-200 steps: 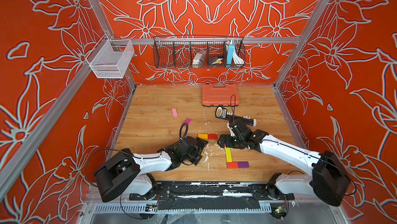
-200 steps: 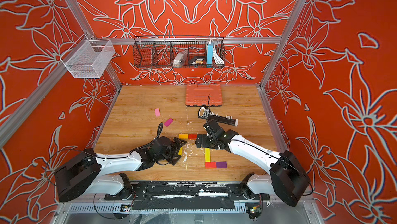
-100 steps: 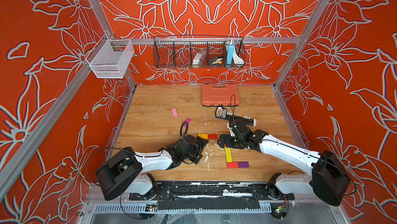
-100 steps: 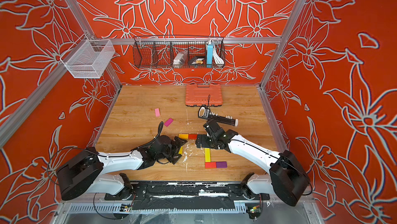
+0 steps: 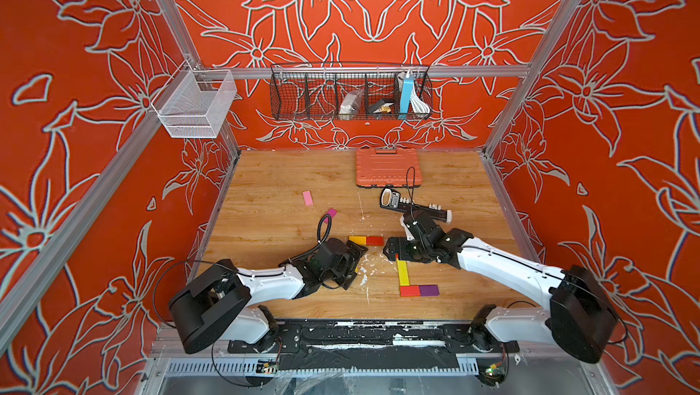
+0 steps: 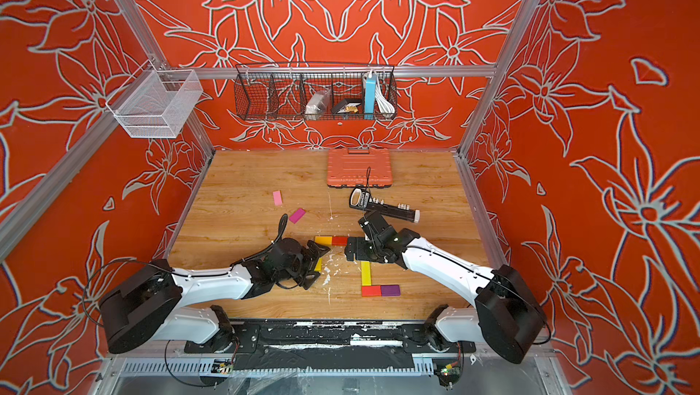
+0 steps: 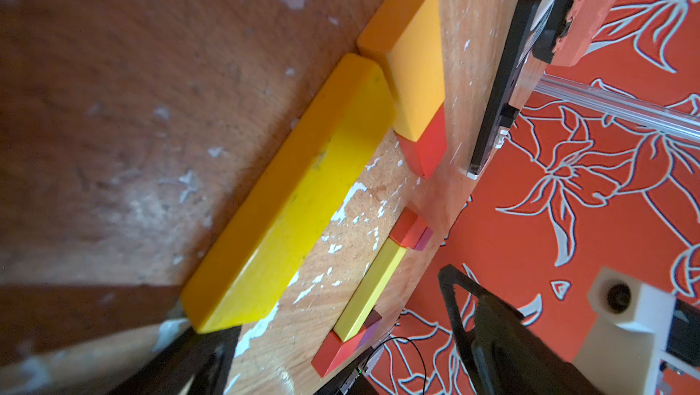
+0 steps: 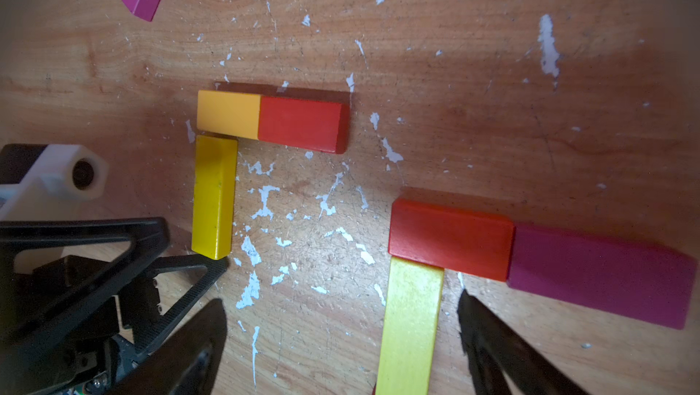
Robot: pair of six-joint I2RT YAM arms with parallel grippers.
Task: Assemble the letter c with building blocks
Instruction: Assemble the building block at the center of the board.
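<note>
1 C looks done at the lower middle: a yellow block with a red block and a purple block at each end. The C by the orange block lacks a bottom. The left fingers and the right fingers are held open, empty.

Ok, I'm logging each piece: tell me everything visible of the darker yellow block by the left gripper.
The darker yellow block is a long, flat bar, painted wood by its look, faintly scuffed. It lies on the table, one end meeting the orange block's side at a right angle. A fingertip of the open left gripper sits at its free end; nothing grips it.
</note>
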